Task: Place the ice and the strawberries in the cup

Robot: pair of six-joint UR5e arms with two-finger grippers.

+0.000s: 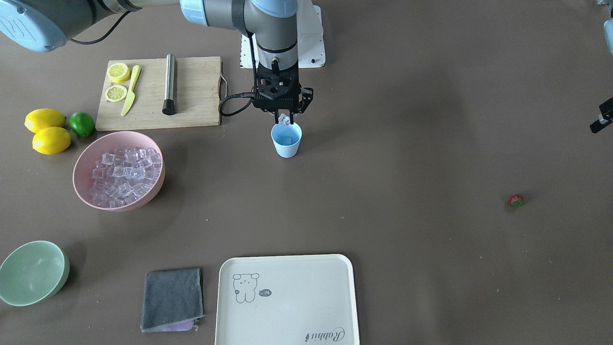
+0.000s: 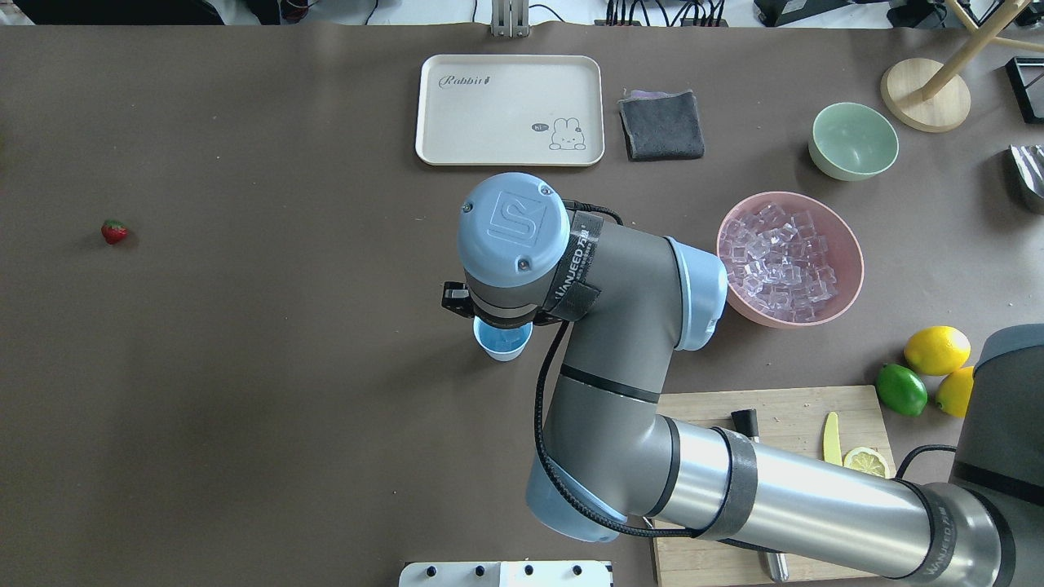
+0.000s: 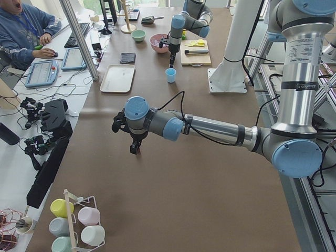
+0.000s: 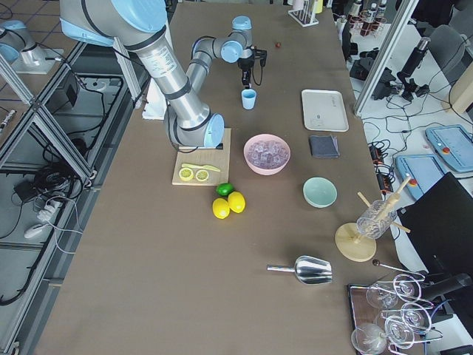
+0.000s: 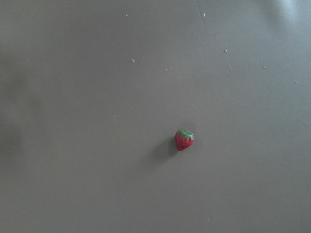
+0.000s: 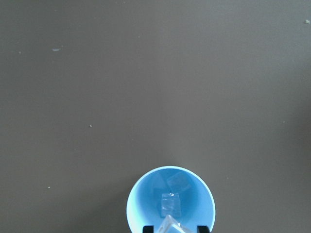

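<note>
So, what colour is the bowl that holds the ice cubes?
Pink; the bowl shows best in the exterior front-facing view.

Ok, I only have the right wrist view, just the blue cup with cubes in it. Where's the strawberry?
Observer: The strawberry lies alone on the table, far to the robot's left of the cup.
Operator: Is the left gripper on it?
Observer: No, the left gripper hangs above the table, not touching it.
Operator: Is more ice available?
Observer: Yes, the pink bowl on the robot's right of the cup is full of cubes.
</note>
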